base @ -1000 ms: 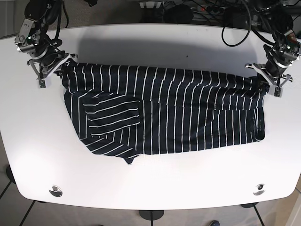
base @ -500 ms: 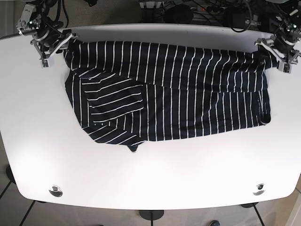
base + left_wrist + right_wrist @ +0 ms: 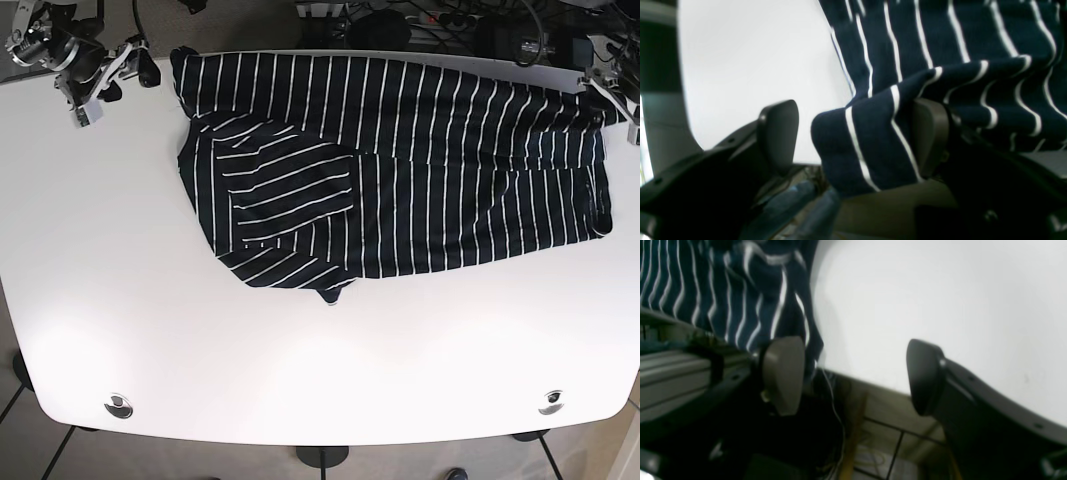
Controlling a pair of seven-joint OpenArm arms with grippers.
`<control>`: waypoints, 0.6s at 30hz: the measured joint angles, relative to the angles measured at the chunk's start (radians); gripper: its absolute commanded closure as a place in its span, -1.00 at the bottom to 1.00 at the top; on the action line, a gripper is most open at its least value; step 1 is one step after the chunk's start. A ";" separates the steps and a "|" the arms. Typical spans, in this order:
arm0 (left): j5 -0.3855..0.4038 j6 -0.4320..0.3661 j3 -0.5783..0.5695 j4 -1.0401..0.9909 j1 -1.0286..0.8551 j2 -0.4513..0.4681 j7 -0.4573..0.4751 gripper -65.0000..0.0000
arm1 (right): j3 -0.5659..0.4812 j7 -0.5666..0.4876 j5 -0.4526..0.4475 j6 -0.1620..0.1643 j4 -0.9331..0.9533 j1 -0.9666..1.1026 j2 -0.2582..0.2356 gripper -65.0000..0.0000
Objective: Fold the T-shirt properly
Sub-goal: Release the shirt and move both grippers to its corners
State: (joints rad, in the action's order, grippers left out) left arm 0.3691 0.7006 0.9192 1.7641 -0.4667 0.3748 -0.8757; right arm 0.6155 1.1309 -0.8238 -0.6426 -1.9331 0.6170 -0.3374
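Since a second ago I have dragged the striped T-shirt (image 3: pixel 400 165) to the counter's (image 3: pixel 300 370) far edge and parted both hands: right hand (image 3: pixel 98 78) clear at the far-left corner, left hand (image 3: pixel 853 140) apart with cloth draped between, so folding remains.

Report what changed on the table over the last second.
Both arms dragged the T-shirt toward the far table edge. The right gripper has let go of its corner and now stands open, apart from the cloth. The left gripper has opened too, cloth still draped on one finger. The shirt's folded shape stayed.
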 measured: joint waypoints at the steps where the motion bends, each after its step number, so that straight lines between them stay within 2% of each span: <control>1: -0.001 0.000 0.000 0.007 0.004 -0.001 -0.034 -0.44 | 0.000 0.000 0.002 -0.005 0.000 0.000 0.004 -0.41; 3: -0.008 0.000 0.000 0.013 -0.003 0.003 -0.074 -0.41 | -0.018 -0.001 -0.010 -0.005 -0.002 -0.002 0.007 -0.41; 6: -0.001 0.003 -0.003 0.014 0.001 0.073 -0.138 -0.41 | -0.049 0.003 -0.010 -0.005 -0.002 -0.017 0.008 -0.41; 8: 0.062 -0.004 0.004 0.014 0.002 0.089 -0.182 -0.41 | -0.054 0.000 -0.011 -0.005 -0.003 -0.021 0.008 -0.41; 11: 0.219 -0.002 -0.003 0.014 -0.049 0.080 -0.187 -0.41 | -0.054 0.003 -0.010 -0.005 -0.003 -0.022 0.007 -0.41; 13: 0.266 0.000 -0.004 0.004 -0.065 0.080 -0.188 -0.41 | -0.054 0.003 -0.009 -0.005 -0.003 -0.022 0.005 -0.41; 16: 0.255 -0.001 -0.002 0.006 -0.062 0.080 -0.190 -0.41 | -0.055 0.003 -0.011 -0.005 -0.003 -0.022 0.008 -0.41; 18: 0.182 0.000 0.023 0.009 -0.062 0.075 -0.186 -0.41 | -0.054 0.003 -0.011 -0.005 -0.003 -0.020 0.008 -0.41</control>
State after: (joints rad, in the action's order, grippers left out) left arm 0.5514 0.7006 0.9424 1.7733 -0.5289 0.4500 -1.0615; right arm 0.5617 1.1343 -0.8349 -0.6472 -1.9358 0.5972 -0.3294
